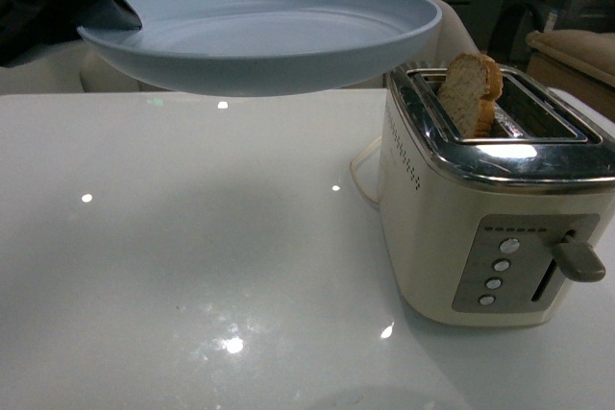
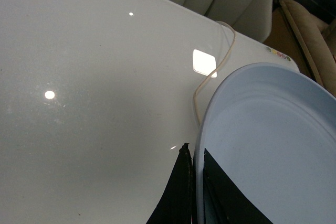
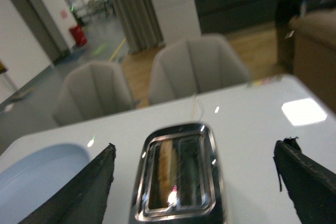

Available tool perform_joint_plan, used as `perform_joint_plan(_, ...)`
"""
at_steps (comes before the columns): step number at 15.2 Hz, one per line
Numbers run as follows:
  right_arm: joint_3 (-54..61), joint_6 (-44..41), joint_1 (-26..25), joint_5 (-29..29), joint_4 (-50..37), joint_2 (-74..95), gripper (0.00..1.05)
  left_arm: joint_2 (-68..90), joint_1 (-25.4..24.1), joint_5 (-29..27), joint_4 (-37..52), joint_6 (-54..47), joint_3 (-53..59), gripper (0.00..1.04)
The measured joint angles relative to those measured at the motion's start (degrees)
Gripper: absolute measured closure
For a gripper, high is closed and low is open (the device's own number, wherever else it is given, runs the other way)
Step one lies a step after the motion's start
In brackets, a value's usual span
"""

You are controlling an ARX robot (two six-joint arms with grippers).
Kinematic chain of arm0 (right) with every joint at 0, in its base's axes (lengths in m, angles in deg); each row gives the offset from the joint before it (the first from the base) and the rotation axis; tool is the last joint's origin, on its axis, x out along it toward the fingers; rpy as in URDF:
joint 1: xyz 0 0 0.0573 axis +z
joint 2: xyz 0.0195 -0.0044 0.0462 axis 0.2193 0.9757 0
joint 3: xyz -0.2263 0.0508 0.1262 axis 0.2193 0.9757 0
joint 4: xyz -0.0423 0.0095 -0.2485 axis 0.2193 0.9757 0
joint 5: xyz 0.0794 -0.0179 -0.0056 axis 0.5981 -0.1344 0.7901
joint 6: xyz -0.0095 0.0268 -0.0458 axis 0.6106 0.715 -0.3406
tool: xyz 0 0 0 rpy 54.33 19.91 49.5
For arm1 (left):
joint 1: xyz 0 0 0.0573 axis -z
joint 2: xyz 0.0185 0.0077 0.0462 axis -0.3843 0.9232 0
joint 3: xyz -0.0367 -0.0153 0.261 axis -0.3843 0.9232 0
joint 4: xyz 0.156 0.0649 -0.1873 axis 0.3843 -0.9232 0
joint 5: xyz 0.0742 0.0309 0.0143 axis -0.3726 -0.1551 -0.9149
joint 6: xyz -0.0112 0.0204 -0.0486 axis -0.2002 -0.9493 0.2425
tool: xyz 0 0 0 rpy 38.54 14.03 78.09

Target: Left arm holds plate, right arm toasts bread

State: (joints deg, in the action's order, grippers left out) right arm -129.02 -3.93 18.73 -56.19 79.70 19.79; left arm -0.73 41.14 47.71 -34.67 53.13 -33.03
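Above the white worktop [image 1: 192, 266], we saw the left hand [image 2: 194, 153] clamped on the rim of the pale-blue plate [image 1: 288, 60], with 1 black jaw on each side of the rim. The plate hung roughly level in the air, clear of the worktop. From the front its right edge came close to the top left corner of the cream toaster [image 1: 432, 199].

The toaster stood on the right part of the worktop, with a chrome top and 2 slots. The bread [image 1: 468, 93], 1 slice with a brown crust, stood in the slot further left. Its rounded upper part stuck out above the chrome and leaned a little to one side.

On the toaster's near face we counted 4 round buttons [image 1: 498, 274] beside a lever [image 1: 578, 259], which sat in the upper part of its track. A pale cord [image 1: 363, 175] curled on the worktop just behind the toaster.

From the right wrist view we found the right hand [image 3: 197, 144] moving on the near side of the toaster, its 2 jaws spread wide and holding nothing. Beyond the worktop stood 2 pale chairs [image 3: 197, 69].
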Motion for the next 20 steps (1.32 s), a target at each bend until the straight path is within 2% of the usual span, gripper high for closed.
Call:
perform_joint_plan(1,20.3,-14.9,-6.4,-0.5,-10.8,-17.9,0.55,0.0,-0.1,0.0,0.0,0.0,0.0,1.02)
perform_joint_plan(2,30.8,-16.7,-6.1,0.0,-15.8,-24.5,0.91,0.0,0.0,0.0,0.0,0.0,0.0,1.02)
perform_joint_plan(3,33.3,-16.9,-6.1,0.0,-16.2,-25.8,1.02,0.0,-0.2,0.0,0.0,0.0,0.0,1.02)
perform_joint_plan(6,37.5,-17.2,-6.1,0.0,-17.6,-28.0,1.03,0.0,-0.2,0.0,0.0,0.0,0.0,1.02)
perform_joint_plan(20,42.9,-17.2,-6.1,0.0,-15.8,-36.8,1.03,0.0,-0.2,0.0,0.0,0.0,0.0,1.02)
